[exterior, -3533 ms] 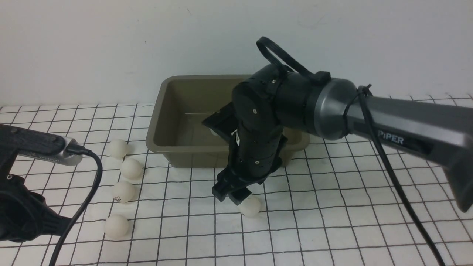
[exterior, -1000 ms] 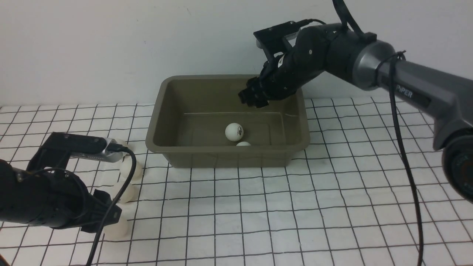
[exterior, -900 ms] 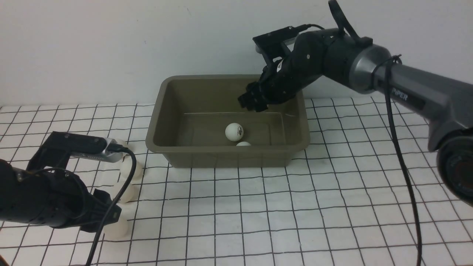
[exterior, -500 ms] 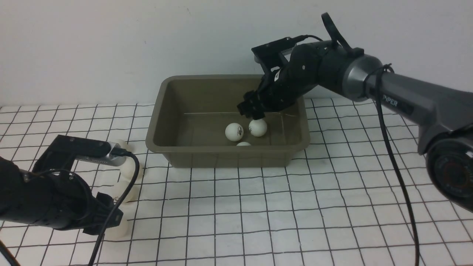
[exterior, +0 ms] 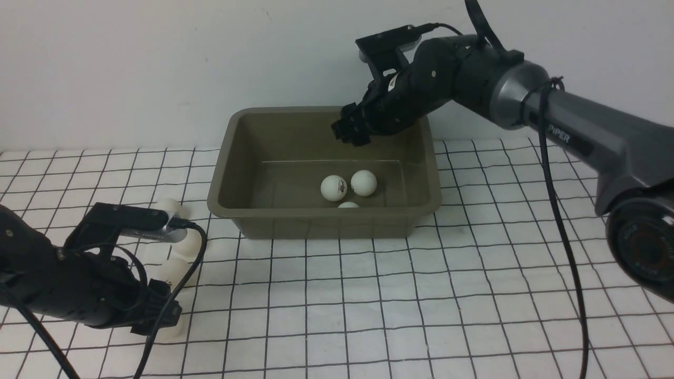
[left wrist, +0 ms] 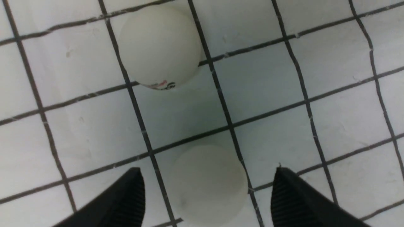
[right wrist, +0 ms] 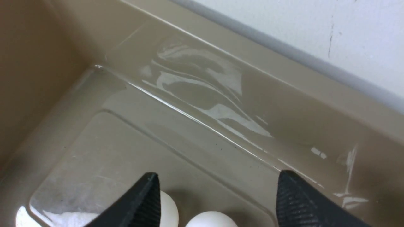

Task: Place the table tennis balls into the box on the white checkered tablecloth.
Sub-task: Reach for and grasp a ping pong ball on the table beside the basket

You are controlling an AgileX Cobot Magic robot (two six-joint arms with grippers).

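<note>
A third ball [exterior: 364, 182] now lies in the box [exterior: 316, 226]; the right gripper [exterior: 350, 132], jaws apart and empty, has lifted. The left gripper [left wrist: 208, 171] gapes astride another ball [left wrist: 206, 189], seemingly without touching.

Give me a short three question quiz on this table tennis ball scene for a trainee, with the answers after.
1. True or false: the right claw is shut on something.
2. How many table tennis balls show inside the box? A one, B three, C five.
3. Fill in: the ___ claw straddles a ball lying on the white checkered tablecloth.
Key: 1 false, it hangs open and empty over the box. 2 B, one half hidden by the near wall. 3 left claw.
</note>
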